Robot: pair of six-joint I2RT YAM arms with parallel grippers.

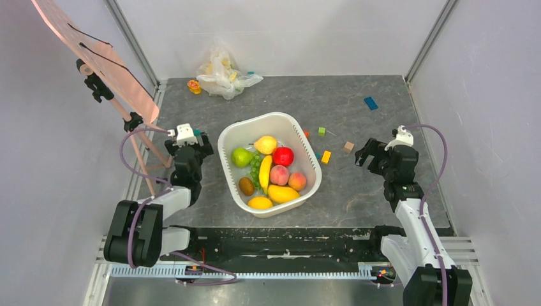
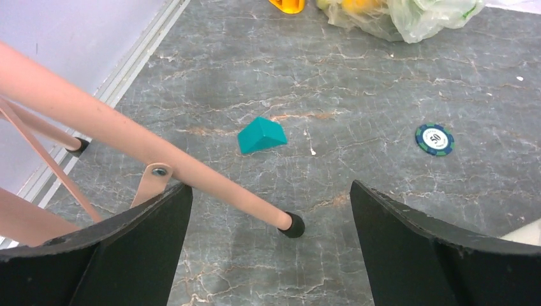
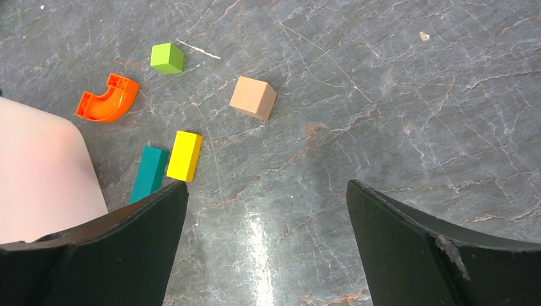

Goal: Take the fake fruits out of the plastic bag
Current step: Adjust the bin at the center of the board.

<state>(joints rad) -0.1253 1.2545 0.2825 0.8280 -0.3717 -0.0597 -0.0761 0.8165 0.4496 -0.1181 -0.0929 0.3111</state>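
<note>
Top external: plastic bag lies well beyond left fingers and right fingers, both spread empty.

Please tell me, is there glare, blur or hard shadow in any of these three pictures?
Top external: even light, soft shadows; the plastic bag stands out clearly against the dark table. Left wrist: sharp, the number on the poker chip is readable. Right wrist: a pale glare streak on the table; the wooden block is crisp.
</note>
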